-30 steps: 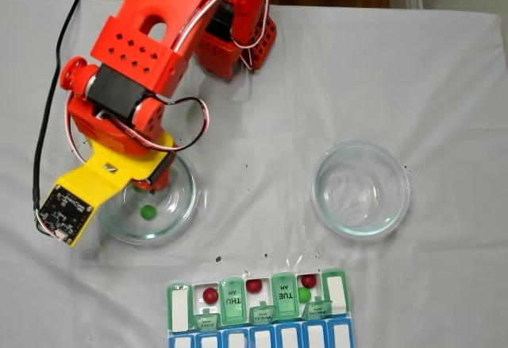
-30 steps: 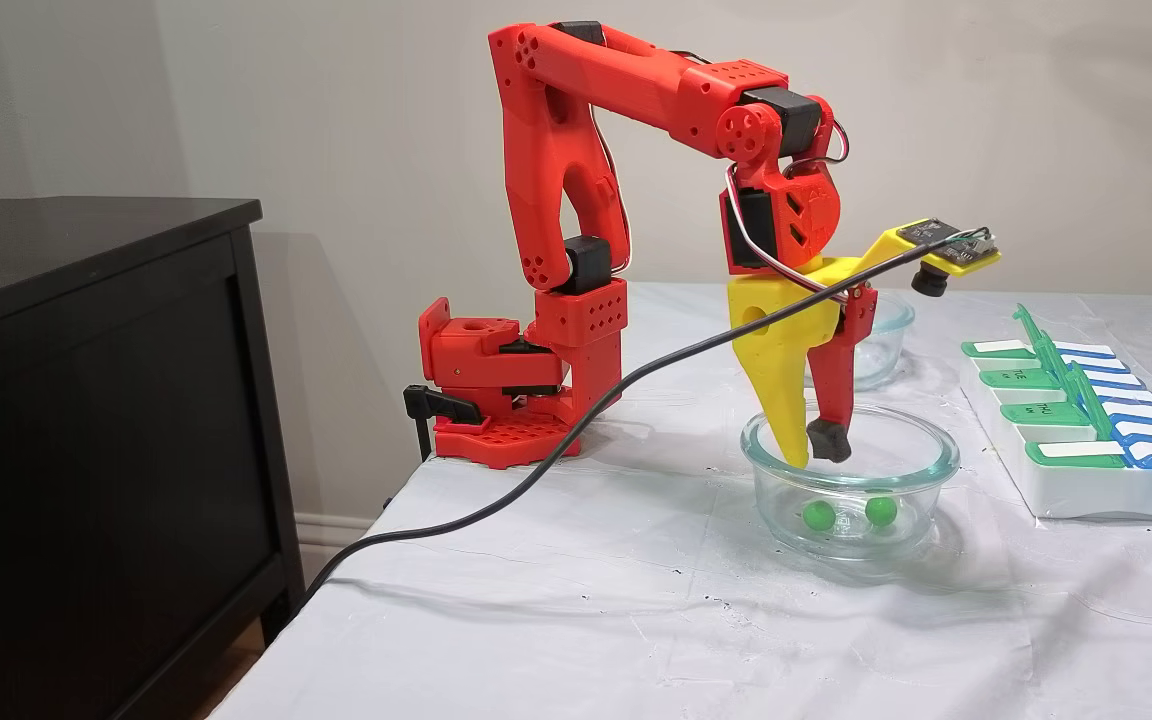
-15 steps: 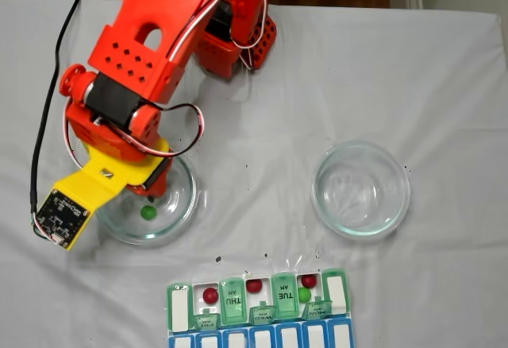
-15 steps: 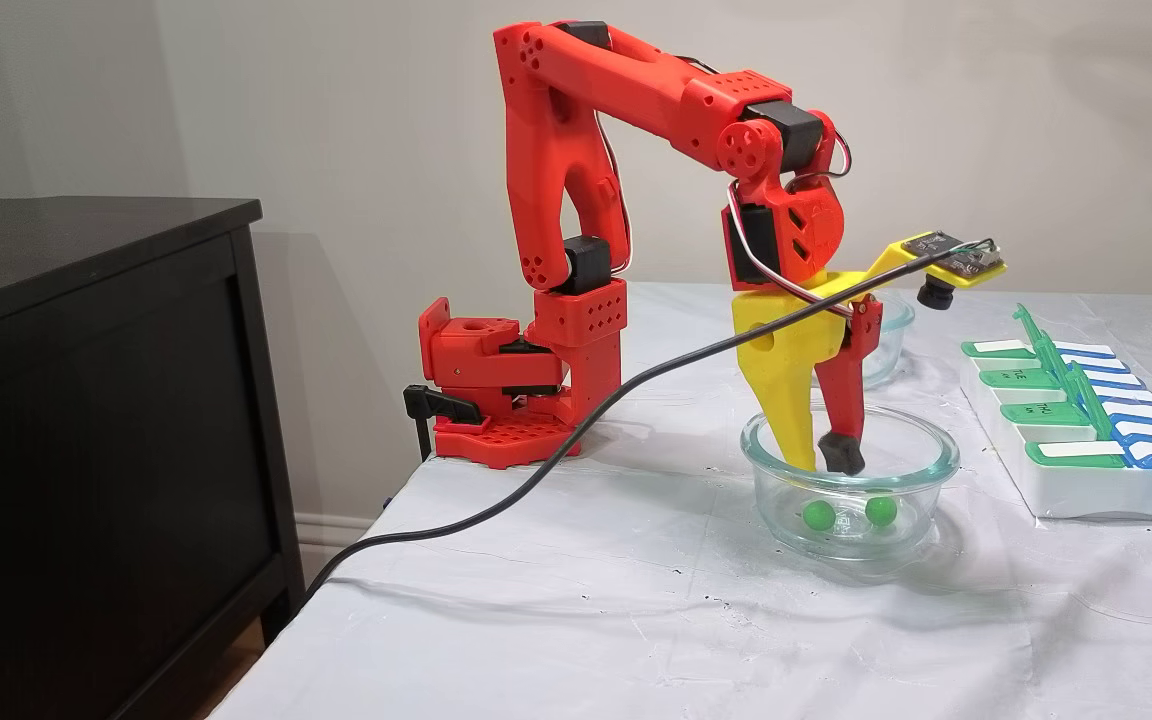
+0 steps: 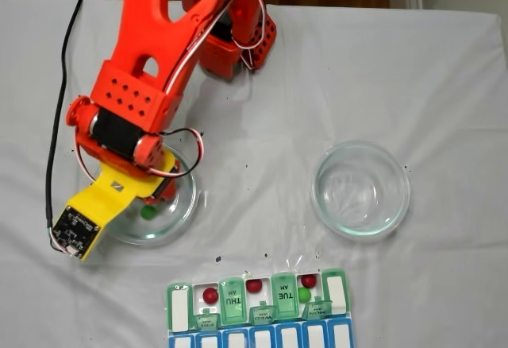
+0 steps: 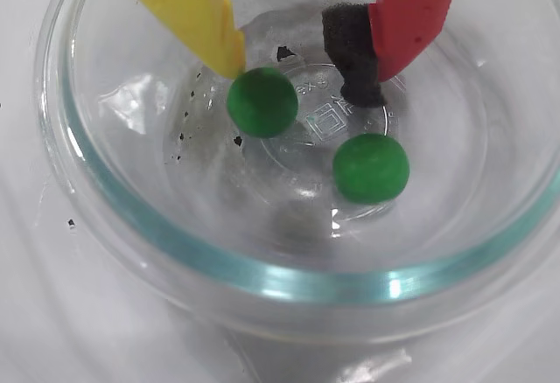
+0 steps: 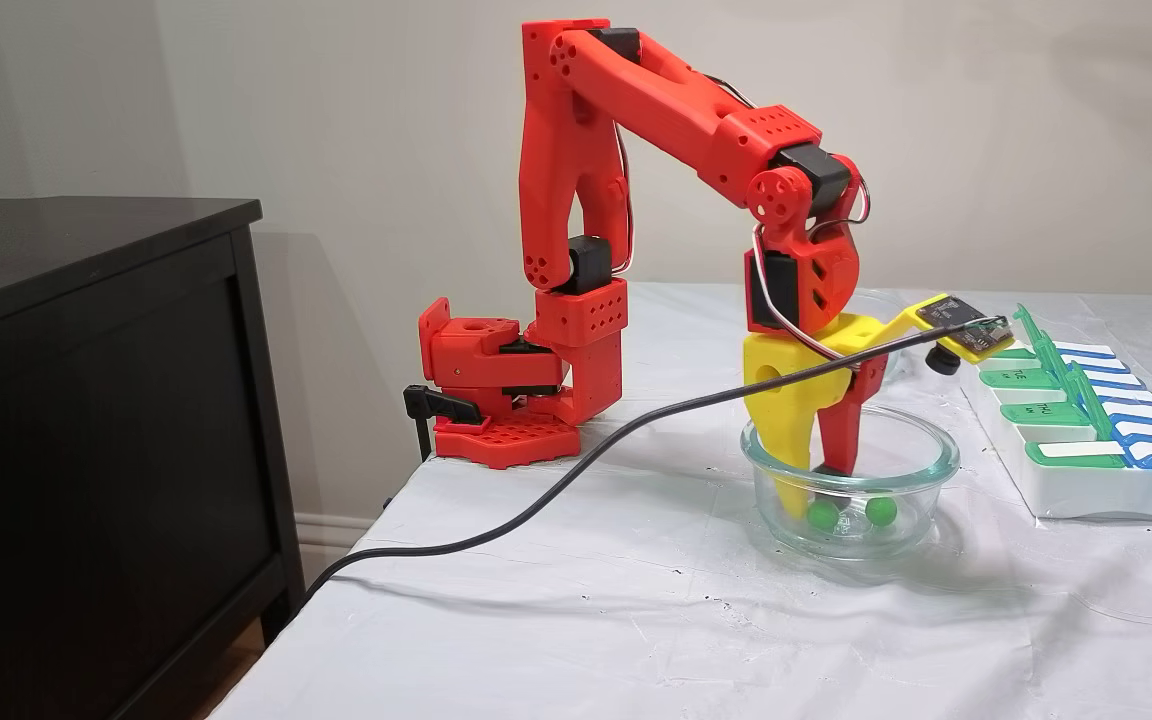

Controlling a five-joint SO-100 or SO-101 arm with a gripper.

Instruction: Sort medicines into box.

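Our hand point(image 6: 297, 77) hangs open inside the dish point(image 6: 289, 282) near the counter's left edge in the top fixed view, yellow finger touching 1 of 2 green balls point(image 6: 262, 101), which we judge may roll away when it closes.

Arm point(image 5: 151, 70) hides one green ball; box point(image 5: 258, 328) bottom perhaps cropped.

In the wrist view, the gripper point(image 6: 297, 64) reaches down into a glass dish point(image 6: 114, 199), its fingers apart. Two balls point(image 6: 262, 101) point(image 6: 371, 167) lie on the dish floor; one touches the left fingertip, the other sits just below the right fingertip. In a fixed view from above, this dish point(image 5: 184, 205) lies left of a second dish point(image 5: 361, 190). The box point(image 5: 258, 304) lies in front of both, holding four balls point(image 5: 209, 294) point(image 5: 254, 286) point(image 5: 304, 294) point(image 5: 309, 280) in its open compartments.
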